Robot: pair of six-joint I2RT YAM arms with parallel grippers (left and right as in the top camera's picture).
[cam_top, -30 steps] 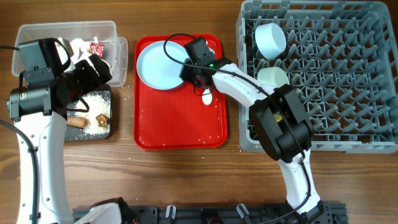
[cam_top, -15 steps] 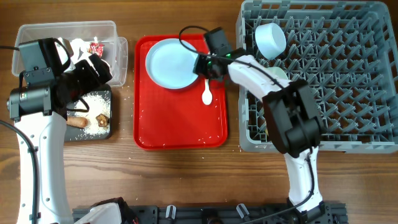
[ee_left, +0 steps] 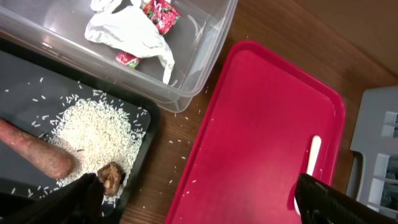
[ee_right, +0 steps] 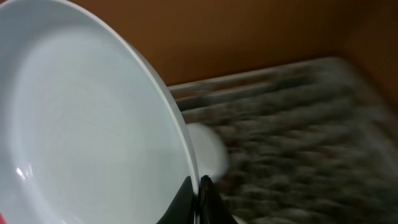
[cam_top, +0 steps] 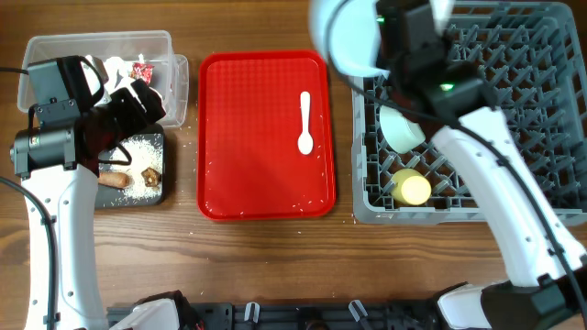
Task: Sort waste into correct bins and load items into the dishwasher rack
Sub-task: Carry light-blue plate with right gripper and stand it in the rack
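While the plate (cam_top: 344,37) hangs by its edge at the corner of the rack (cam_top: 359,137): carry it further in and stand it upright between two rows of pegs, clear of the green bowl (cam_top: 402,128) and yellow cup (cam_top: 412,188).
Right gripper (ee_right: 198,196): clamped on the plate's rim. This looks a thin hold, so turn slowly and release only once the pegs support it.
Left gripper (ee_left: 202,199): fingers apart, empty, hovering by the black tray (cam_top: 138,197) and tub (cam_top: 101,41).
Spoon (cam_top: 306,122): alone on the red tray (cam_top: 257,165), likely next.
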